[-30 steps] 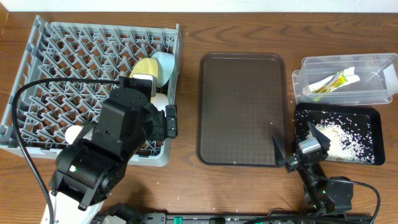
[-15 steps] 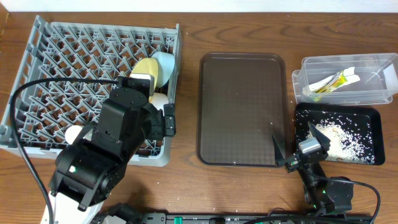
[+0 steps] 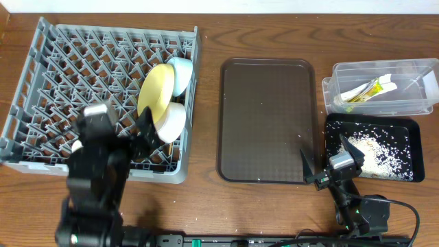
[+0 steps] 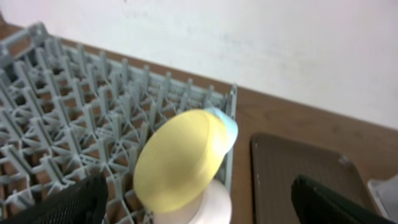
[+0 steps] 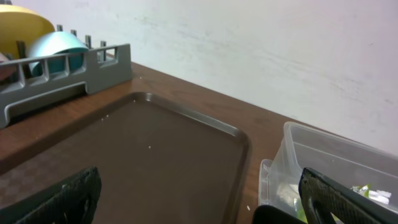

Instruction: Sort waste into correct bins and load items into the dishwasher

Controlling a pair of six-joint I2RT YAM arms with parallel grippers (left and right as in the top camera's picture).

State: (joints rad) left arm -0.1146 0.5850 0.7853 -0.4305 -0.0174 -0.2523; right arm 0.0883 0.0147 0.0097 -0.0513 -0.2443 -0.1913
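Note:
The grey dish rack (image 3: 82,62) holds the yellow plate (image 3: 154,89) on edge. The light-blue bowl (image 3: 181,71) stands behind the plate and the white bowl (image 3: 171,122) in front of it. A small white cup (image 3: 77,145) shows partly behind my left arm. My left gripper (image 3: 140,137) is open and empty, just in front of the white bowl (image 4: 202,208) and plate (image 4: 180,165). The green-and-yellow wrapper (image 3: 367,89) lies in the clear tub (image 3: 411,103). Rice crumbs (image 3: 376,149) lie in the black tray (image 3: 405,125). My right gripper (image 3: 326,161) is open and empty at the black tray's front left corner.
The dark-brown serving tray (image 3: 267,120) lies between the rack and the bins, with a few crumbs on it. It also shows in the right wrist view (image 5: 137,149), with the clear tub (image 5: 336,162) to its right and the rack's wall (image 5: 68,68) at the far left.
My left arm has pulled back to the left, off the dishes. The plate and white bowl now show almost in full. The right arm has not moved.

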